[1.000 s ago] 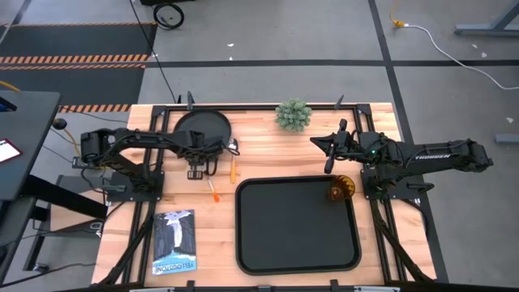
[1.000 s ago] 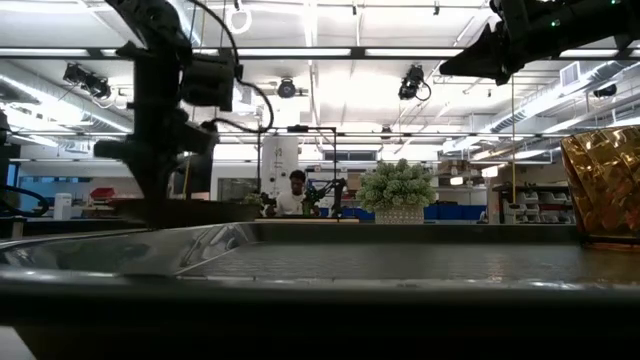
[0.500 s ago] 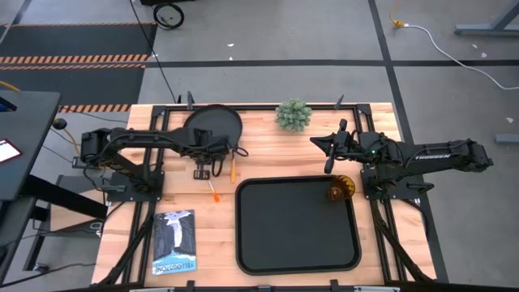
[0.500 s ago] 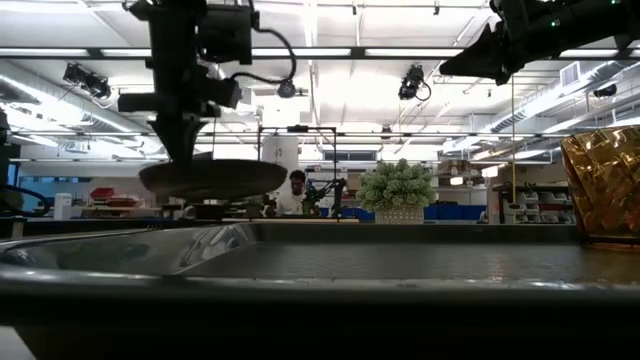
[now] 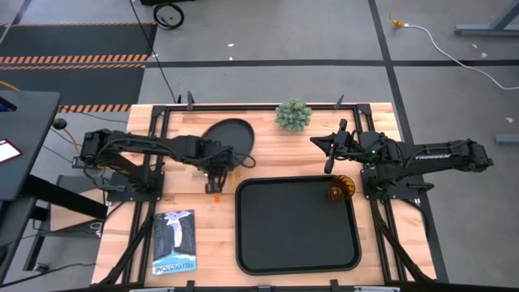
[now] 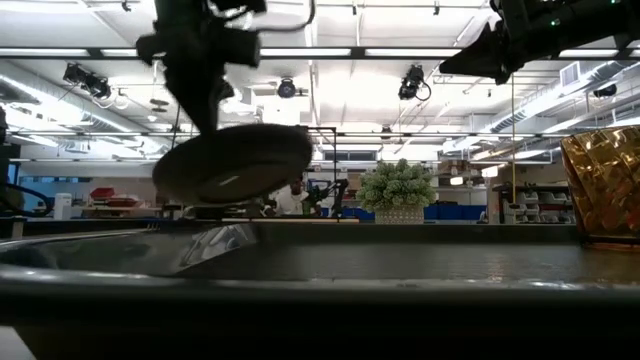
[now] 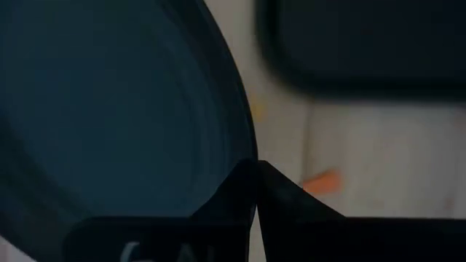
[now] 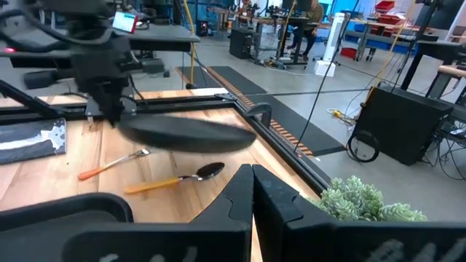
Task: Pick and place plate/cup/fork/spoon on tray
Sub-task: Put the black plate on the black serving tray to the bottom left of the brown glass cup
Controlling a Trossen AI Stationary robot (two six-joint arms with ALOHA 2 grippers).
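Fingers of our left gripper (image 5: 217, 165) pinch the plate (image 5: 229, 138) above the table (image 5: 268, 150), while our right gripper's (image 5: 326, 156) fingers meet, empty, above the cup (image 5: 340, 188).

- matte dark plate (image 5: 231, 136)
- pale bare wood table (image 5: 268, 146)
- smooth black tray (image 5: 296, 225), slight sheen
- translucent amber cup (image 5: 340, 189)
- silver metal spoon (image 8: 175, 180) bowl, orange handle

The right arm (image 5: 442, 156) has white letters that look like TROSSEN, and the book (image 5: 175, 242) has words too small to read.
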